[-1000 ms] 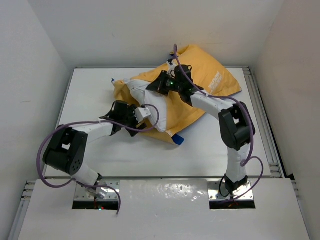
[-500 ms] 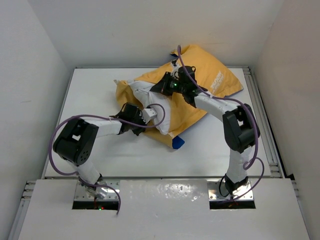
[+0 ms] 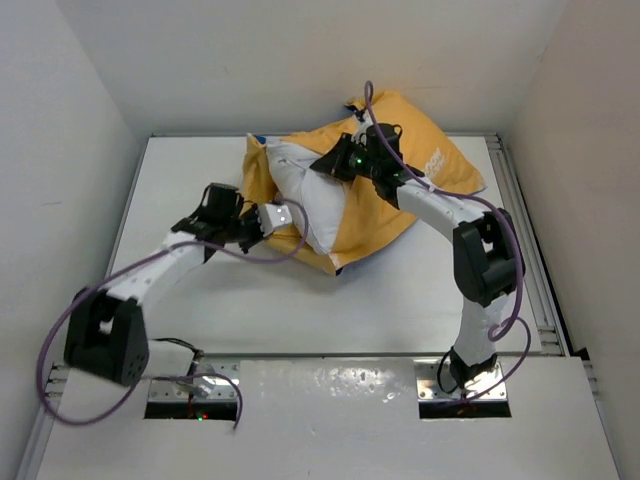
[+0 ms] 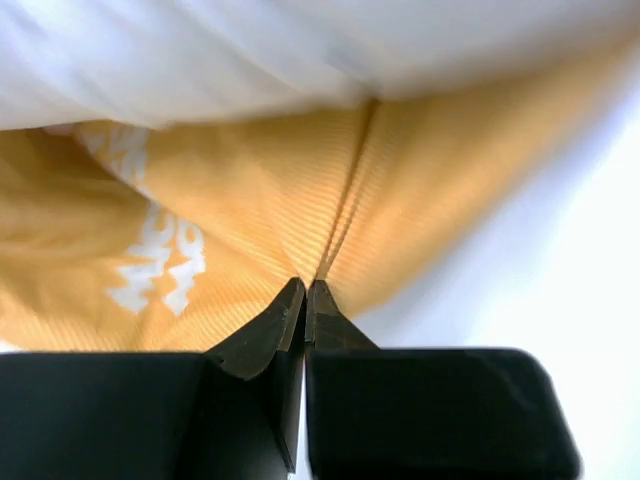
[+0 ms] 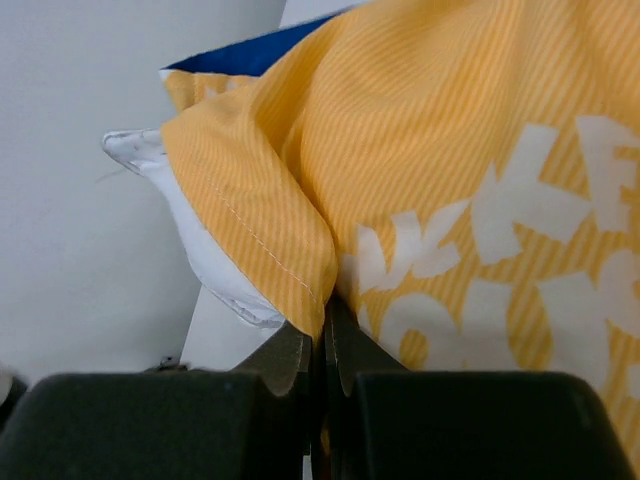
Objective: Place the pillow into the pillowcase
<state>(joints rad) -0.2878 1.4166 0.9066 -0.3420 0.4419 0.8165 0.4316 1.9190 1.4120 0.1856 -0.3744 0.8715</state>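
Note:
The orange-yellow pillowcase point(image 3: 415, 150) lies bunched at the back of the table, with the white pillow point(image 3: 300, 190) partly inside it and bulging out of its left opening. My left gripper point(image 3: 298, 228) is shut on a fold of the pillowcase point(image 4: 250, 200) at its lower edge, under the pillow point(image 4: 300, 50). My right gripper point(image 3: 327, 166) is shut on the stitched hem of the pillowcase point(image 5: 480, 150) at the top of the opening. A white corner of the pillow point(image 5: 205, 255) pokes out beside that hem. A strip of the blue side point(image 5: 250, 55) shows behind.
The white table point(image 3: 200, 300) has a raised metal rail along its right edge point(image 3: 525, 240). White walls close in the back and both sides. Purple cables loop beside both arms.
My left gripper has shut on the pillowcase's lower edge and its arm has stretched out to the left. The pillow and case have shifted toward the back; the blue front corner barely shows now.

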